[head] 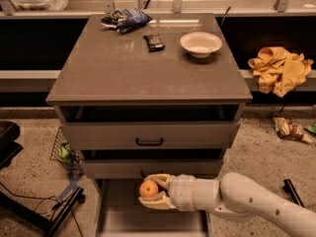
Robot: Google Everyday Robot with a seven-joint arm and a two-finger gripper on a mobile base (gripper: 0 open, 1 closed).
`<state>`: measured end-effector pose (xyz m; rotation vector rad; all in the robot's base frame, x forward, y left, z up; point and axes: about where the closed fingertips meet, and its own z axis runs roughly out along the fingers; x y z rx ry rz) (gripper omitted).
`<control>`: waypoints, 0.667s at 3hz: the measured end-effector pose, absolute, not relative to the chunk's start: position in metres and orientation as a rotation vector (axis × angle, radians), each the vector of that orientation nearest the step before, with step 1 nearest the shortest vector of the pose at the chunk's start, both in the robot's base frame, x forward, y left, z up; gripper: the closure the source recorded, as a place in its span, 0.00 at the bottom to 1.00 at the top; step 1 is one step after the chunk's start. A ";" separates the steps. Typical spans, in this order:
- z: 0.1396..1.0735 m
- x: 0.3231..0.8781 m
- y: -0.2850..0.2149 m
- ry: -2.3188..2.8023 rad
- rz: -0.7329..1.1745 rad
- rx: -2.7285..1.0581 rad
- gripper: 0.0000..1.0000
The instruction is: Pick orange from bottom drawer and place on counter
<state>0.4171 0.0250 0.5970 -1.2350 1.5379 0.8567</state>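
The orange [148,188] is a small round fruit held between the fingers of my gripper [152,191], which is shut on it. The gripper hangs above the open bottom drawer [116,216], a grey tray pulled out at the foot of the cabinet, just in front of the middle drawer's front. My white arm [247,201] reaches in from the lower right. The counter [128,63] is the grey-brown top slab of the cabinet, well above the gripper.
On the counter stand a white bowl [200,44], a dark snack bar [154,42] and a blue chip bag [123,19]. A yellow cloth [279,69] lies at the right. Two upper drawers [148,135] sit slightly open. Cables and a black stand [44,214] lie on the floor left.
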 end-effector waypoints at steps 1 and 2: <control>0.602 0.418 0.025 1.537 0.841 -1.248 1.00; 0.612 0.419 0.029 1.516 0.841 -1.238 1.00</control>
